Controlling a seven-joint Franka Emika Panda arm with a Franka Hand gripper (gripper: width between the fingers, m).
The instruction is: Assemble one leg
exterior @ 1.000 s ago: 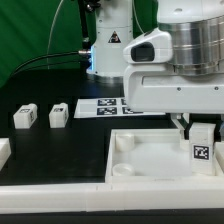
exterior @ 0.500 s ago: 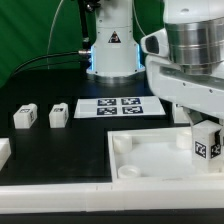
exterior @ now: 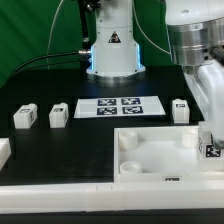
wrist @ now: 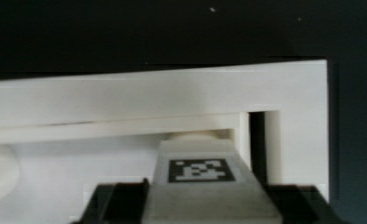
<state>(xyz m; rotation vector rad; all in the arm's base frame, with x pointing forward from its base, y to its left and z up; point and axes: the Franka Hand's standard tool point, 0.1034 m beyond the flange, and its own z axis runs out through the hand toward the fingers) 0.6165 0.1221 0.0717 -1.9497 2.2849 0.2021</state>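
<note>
My gripper (exterior: 212, 138) is at the exterior view's right edge, shut on a leg (exterior: 213, 151), a small white block with a black-and-white tag. It holds the leg upright over the right part of the large white panel (exterior: 160, 157). In the wrist view the leg (wrist: 201, 172) sits between my two dark fingers (wrist: 112, 203), with the panel (wrist: 144, 100) below it. Three more legs lie on the black table: two on the left (exterior: 24, 117) (exterior: 58, 114) and one behind the panel (exterior: 180, 110).
The marker board (exterior: 120, 106) lies flat in front of the robot's base (exterior: 112, 55). A white part (exterior: 3, 152) shows at the exterior view's left edge. A green curtain hangs behind the table.
My arm has moved toward the exterior view's right with the leg still held, which uncovers the leg lying behind the panel. The panel has shifted slightly to the right.
</note>
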